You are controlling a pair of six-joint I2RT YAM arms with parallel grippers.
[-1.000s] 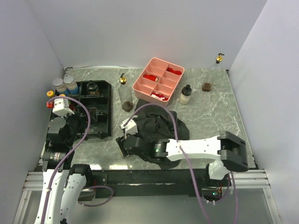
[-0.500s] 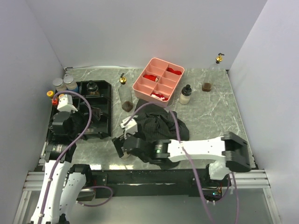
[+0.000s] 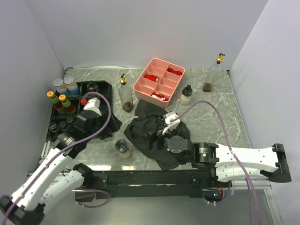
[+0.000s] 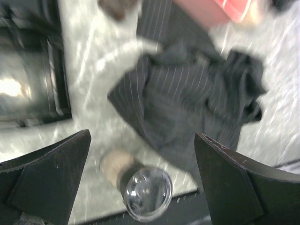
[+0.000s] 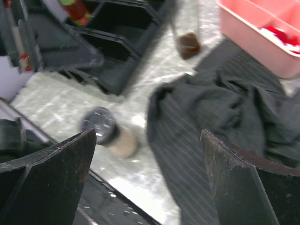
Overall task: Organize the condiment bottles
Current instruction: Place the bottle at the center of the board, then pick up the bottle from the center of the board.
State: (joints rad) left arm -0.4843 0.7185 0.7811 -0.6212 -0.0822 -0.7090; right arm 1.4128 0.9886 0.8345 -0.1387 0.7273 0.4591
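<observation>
Fingers: the left fingers [image 4: 47, 178] are standing wide apart, holding nothing. The right fingers [image 5: 51, 173] are gaping equally wide and empty above the crumpled black pinstriped cloth [image 3: 145, 136]. A squat round jar [image 3: 123, 149] with a dark glossy lid and tan contents is standing upright on the grey veined marble table [image 3: 211, 122], just beside the cloth's left edge. Yellow- and black-capped bottles [image 3: 63, 101] are sitting in the black divided tray [image 3: 107, 91], and two grey-capped jars [image 3: 59, 83] are standing in its back left corner. A tall clear gold-capped bottle [image 3: 124, 93], a black-capped bottle [image 3: 186, 95] and another tall clear gold-capped bottle are flanking the pink divided tray [image 3: 145, 95].
</observation>
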